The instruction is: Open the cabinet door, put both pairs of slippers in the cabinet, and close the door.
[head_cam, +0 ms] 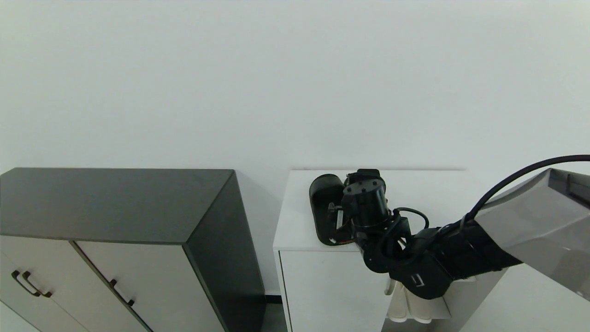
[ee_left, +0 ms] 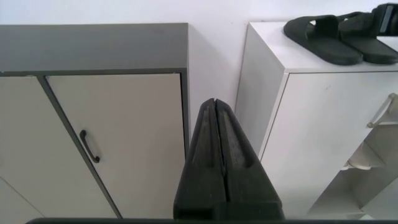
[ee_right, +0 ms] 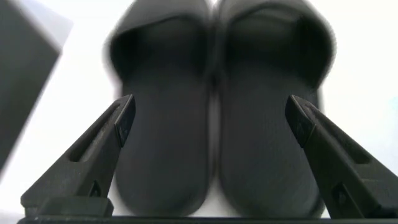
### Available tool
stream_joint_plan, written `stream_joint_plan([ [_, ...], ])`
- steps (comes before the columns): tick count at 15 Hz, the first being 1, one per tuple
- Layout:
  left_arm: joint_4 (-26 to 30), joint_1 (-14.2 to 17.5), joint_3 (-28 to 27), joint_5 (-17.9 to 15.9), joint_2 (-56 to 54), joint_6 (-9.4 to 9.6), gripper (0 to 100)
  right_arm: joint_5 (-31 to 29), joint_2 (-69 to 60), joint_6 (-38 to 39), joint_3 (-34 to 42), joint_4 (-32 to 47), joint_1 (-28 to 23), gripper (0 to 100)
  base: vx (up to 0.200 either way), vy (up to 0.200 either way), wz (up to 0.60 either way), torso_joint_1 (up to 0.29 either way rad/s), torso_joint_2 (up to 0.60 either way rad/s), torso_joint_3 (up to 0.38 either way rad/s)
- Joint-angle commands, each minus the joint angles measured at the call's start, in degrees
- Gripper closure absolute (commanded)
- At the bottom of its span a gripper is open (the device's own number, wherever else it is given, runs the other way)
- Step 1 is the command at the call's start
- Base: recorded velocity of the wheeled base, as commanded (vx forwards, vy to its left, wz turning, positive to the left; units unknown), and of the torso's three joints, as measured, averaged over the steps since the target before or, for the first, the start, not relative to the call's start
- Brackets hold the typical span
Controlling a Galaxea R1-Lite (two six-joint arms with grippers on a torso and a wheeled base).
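Note:
A pair of black slippers [head_cam: 322, 203] lies side by side on top of the white cabinet [head_cam: 299, 221]. My right gripper [head_cam: 338, 216] is down over the pair. In the right wrist view the right gripper [ee_right: 210, 106] is open, one finger [ee_right: 106, 149] outside each slipper [ee_right: 168, 124], the two slippers between them. My left gripper [ee_left: 215, 102] is shut on nothing, held in front of the gap between the two cabinets. From there the black slippers [ee_left: 336, 38] show on the white cabinet [ee_left: 311, 112].
A dark-topped cabinet [head_cam: 115, 203] with beige doors and black handles [head_cam: 120, 292] stands to the left, doors shut. The white cabinet's lower right side stands open onto shelves holding pale items [head_cam: 408, 309]. A plain white wall is behind.

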Motion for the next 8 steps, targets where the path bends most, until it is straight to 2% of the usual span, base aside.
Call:
stream_joint_plan([
  [1, 0.02, 0.03, 0.00, -0.01, 0.08, -0.01, 100, 0.26, 3.04, -1.17, -1.71, -0.63, -0.92, 0, 0.000, 0.000, 0.00, 0.000, 0.00, 0.000],
  [6, 0.02, 0.03, 0.00, -0.01, 0.08, -0.01, 100, 0.61, 8.14, -6.09, -8.83, -0.80, -3.03, 0, 0.000, 0.000, 0.00, 0.000, 0.00, 0.000],
  [8, 0.02, 0.03, 0.00, 0.08, 0.08, -0.01, 100, 0.61, 11.48, -7.94, -14.01, -0.80, -4.26, 0, 0.000, 0.000, 0.00, 0.000, 0.00, 0.000],
])
